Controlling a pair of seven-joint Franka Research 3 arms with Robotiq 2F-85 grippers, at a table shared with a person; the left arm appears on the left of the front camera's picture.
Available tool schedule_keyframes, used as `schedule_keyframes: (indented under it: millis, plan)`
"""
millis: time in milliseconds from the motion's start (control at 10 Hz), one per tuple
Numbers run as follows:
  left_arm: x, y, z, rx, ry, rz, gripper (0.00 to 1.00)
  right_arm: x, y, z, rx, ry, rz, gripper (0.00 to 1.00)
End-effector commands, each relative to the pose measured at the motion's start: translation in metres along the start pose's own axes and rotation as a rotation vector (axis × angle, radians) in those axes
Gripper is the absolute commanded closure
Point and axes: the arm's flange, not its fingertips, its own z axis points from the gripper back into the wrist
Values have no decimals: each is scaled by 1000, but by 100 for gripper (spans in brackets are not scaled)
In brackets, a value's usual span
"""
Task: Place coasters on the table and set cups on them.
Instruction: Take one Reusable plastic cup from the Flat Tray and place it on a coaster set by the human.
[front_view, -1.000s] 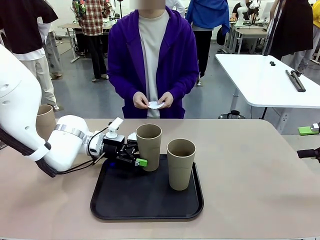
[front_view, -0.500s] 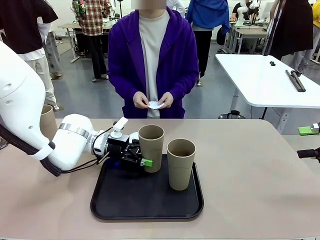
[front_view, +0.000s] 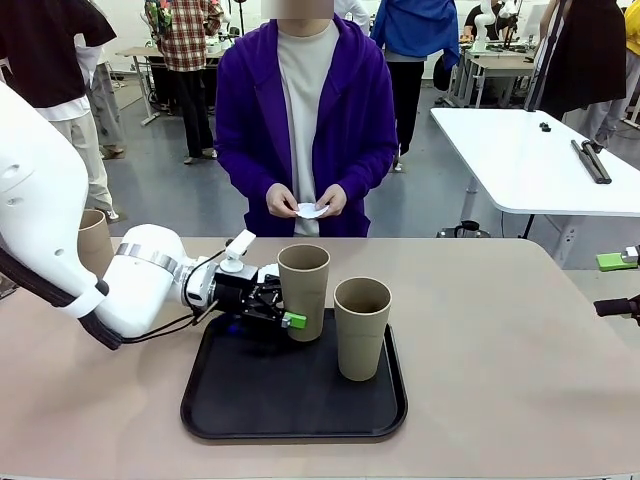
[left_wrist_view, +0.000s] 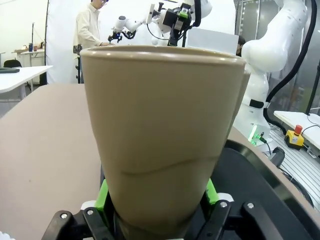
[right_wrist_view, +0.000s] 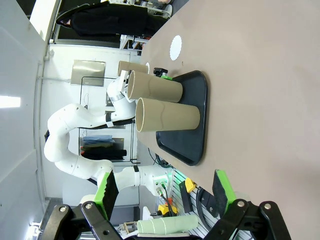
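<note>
The left claw (front_view: 287, 320) was closed low on a cup (front_view: 303, 285) at the middle of the tray's (front_view: 230, 400) back. The right claw (right_wrist_view: 165, 190) was open. The cup was judged light, thin-walled and crushable, so a gentle grip near the base was advised.

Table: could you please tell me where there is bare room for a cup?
The table is bare right of the black tray, out to its edge. Crowded: the tray's back and right part, where the left gripper clamps one cup beside the second cup.
</note>
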Motion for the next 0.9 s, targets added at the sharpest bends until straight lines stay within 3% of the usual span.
schedule_keyframes:
  millis: [0, 300, 600, 800]
  plan:
    - [43, -15, 16, 16, 2, -1, 100, 1, 1, 0, 11, -2, 8, 0]
    - [137, -33, 51, 47, 14, 107, 100, 1, 1, 0, 11, -2, 8, 0]
    - [188, -49, 72, 60, -3, 64, 100, 1, 1, 0, 11, -2, 8, 0]
    - [192, -62, 74, 50, 34, 39, 100, 1, 1, 0, 11, -2, 8, 0]
